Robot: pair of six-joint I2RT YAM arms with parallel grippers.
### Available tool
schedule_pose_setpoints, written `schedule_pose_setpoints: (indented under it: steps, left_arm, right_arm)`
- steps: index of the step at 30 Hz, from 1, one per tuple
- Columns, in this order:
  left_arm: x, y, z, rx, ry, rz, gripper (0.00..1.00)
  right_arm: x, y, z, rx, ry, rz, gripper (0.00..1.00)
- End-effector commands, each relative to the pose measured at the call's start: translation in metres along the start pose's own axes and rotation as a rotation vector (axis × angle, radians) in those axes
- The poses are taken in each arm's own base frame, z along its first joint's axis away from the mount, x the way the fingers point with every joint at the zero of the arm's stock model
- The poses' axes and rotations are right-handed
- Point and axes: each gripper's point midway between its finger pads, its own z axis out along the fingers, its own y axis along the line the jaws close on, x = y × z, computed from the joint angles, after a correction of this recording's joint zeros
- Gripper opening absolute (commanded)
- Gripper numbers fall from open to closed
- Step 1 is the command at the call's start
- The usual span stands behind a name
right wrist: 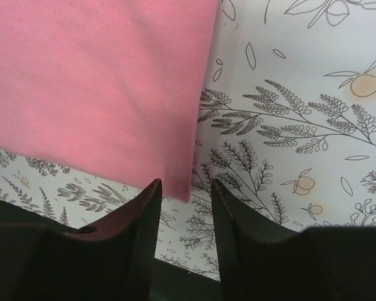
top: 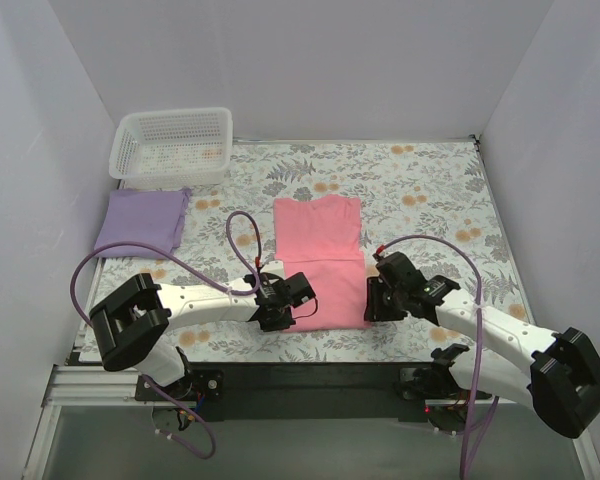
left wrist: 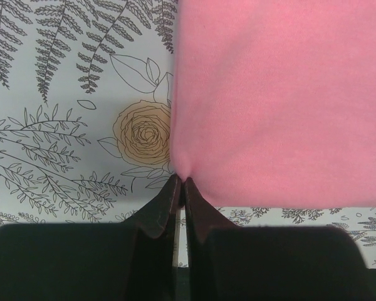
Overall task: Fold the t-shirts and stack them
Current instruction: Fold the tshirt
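Observation:
The salmon-pink t-shirt (top: 320,255) lies flat in the middle of the table, with a fold line across it and its near part doubled. My left gripper (top: 285,303) is at its near left corner. In the left wrist view the jaws (left wrist: 180,182) are shut on that corner of the pink cloth (left wrist: 276,100). My right gripper (top: 373,300) is at the near right corner. In the right wrist view it (right wrist: 185,186) is open, with the corner of the pink cloth (right wrist: 94,81) just between the fingertips. The lavender t-shirt (top: 142,220) lies folded at the far left.
A white lattice basket (top: 172,145) stands at the back left, just behind the lavender shirt. The floral tablecloth (top: 430,200) covers the table. White walls close in the left, right and back sides.

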Motion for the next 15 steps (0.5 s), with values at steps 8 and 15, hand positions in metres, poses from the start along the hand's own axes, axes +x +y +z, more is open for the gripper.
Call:
schedule_pose_setpoints:
  steps: [8, 15]
  left_arm:
    - [0.013, 0.022, 0.003, -0.065, 0.036, 0.015, 0.00]
    - [0.013, 0.022, 0.004, -0.063, 0.036, 0.014, 0.00]
  right_arm:
    - [0.019, -0.010, 0.007, 0.083, 0.045, 0.010, 0.39]
    - [0.026, -0.013, 0.016, 0.126, 0.082, -0.013, 0.33]
